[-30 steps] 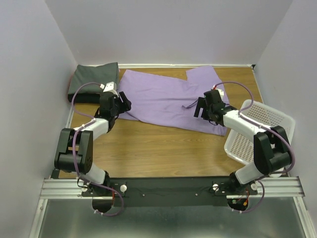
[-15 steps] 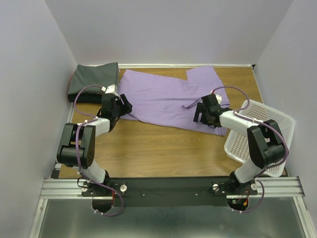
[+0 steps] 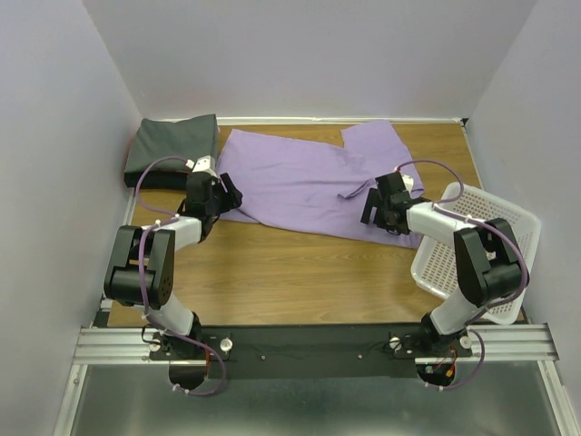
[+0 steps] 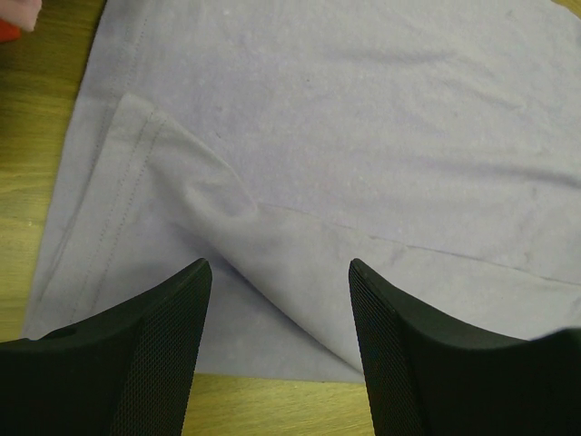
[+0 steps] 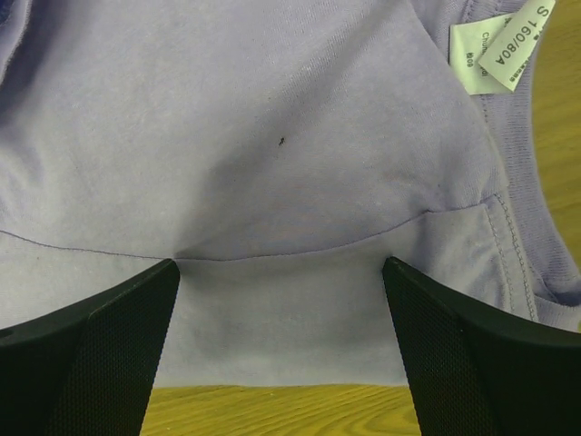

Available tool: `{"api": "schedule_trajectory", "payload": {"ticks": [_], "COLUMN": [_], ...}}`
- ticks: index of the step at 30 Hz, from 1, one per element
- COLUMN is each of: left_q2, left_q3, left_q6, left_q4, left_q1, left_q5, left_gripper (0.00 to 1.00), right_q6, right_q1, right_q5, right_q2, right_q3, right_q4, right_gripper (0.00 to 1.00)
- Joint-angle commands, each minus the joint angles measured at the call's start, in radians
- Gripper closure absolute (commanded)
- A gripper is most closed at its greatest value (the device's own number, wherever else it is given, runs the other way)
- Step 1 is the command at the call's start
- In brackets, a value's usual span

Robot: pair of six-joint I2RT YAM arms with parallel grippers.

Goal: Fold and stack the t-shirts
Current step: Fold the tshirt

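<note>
Nearest, on the right, one white plastic mesh basket [image 3: 486, 238] sits at the edge of the wooden counter [image 3: 272, 272]. Two hands reach low over one plain lavender cloth t-shirt [image 3: 300, 182], spread flat mid-counter. The left hand [image 4: 277, 272] is at the shirt's left near edge beside a folded corner of the hem. The right hand [image 5: 280, 271] is at its right near edge, below two white size labels [image 5: 499, 45]. Both hands are released, fingers apart, gripping nothing. Farthest, one folded dark grey t-shirt [image 3: 172, 147] lies in the back-left corner. One sliver of pink cloth [image 4: 18, 11] shows in the corner of the left wrist view.
</note>
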Motion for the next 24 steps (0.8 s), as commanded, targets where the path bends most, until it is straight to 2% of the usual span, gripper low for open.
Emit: {"api": "schedule_trajectory", "payload": {"ticks": [1,8,24], "left_q2": [-0.031,-0.124,-0.206], "left_q3": [-0.025,-0.037,-0.040], "left_q6": [0.000,0.001,0.013], "left_q4": [0.008,-0.019,-0.055], "left_q1": [-0.002,-0.019,-0.028], "left_q5": [-0.025,-0.061,-0.083], "left_gripper": [0.30,0.30,0.30], "right_q6": [-0.002,-0.041,-0.082], "right_q1": [-0.010,0.051,0.079], "right_q5": [-0.008,-0.038,-0.065], "right_q2": [-0.032,-0.101,0.203], "right_q3": [0.000,0.110,0.331], "right_q4": [-0.060,-0.061,-0.061], "right_gripper": [0.00,0.01,0.07]}}
